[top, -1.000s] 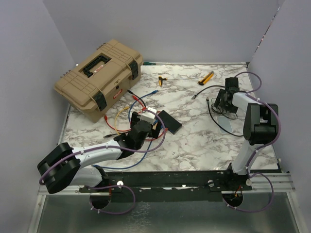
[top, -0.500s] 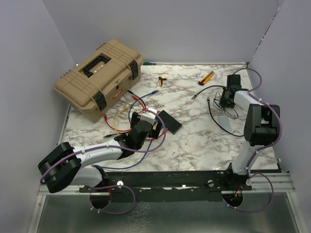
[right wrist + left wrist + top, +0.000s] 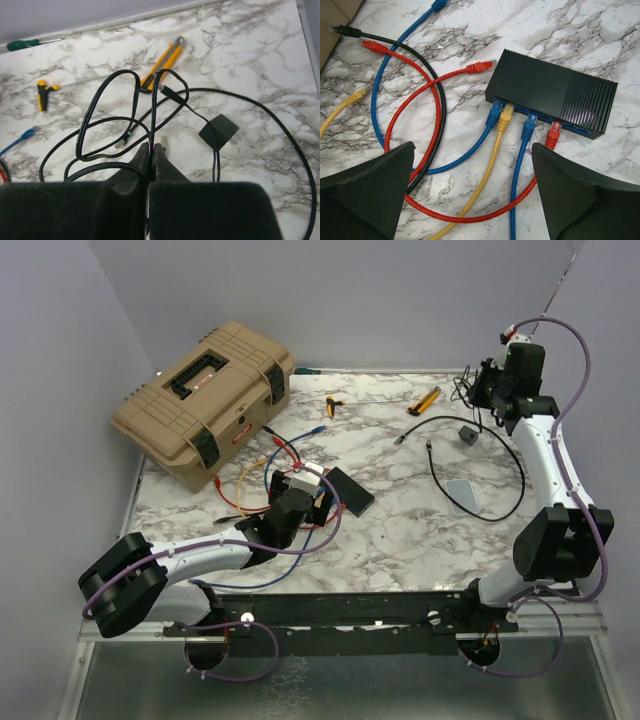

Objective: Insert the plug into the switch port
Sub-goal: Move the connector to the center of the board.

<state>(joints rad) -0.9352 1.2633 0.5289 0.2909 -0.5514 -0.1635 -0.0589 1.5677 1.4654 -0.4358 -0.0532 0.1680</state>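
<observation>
1. At the far right of the counter (image 3: 400, 530), your right pincer (image 3: 485, 388) hangs high. Its jaws are pressed together on a bunch of thin black cable (image 3: 107, 120), so it grips the cord itself, not a connector.
2. One plug (image 3: 168, 92) dangles on a loop just beyond the jaws. Other cable ends lie on the counter, and you cannot tell from here which one belongs in the port.
3. Nearer you, the flat grey-white box (image 3: 461, 496) lies below that pincer, ringed by black cable. The switch port sits on the black ribbed box under your left pincer.
4. You would do best to set the tangle down and regrip right behind the plug, so the tip does not swing.
5. Line the plug up level with the box edge, then press straight in. The black box will likely slide, so brace it.
6. Your left pincer (image 3: 472, 165) stands wide open and empty at near centre, over the black ribbed box (image 3: 555, 95) with coloured leads (image 3: 506, 117). It could serve as the brace.
</observation>
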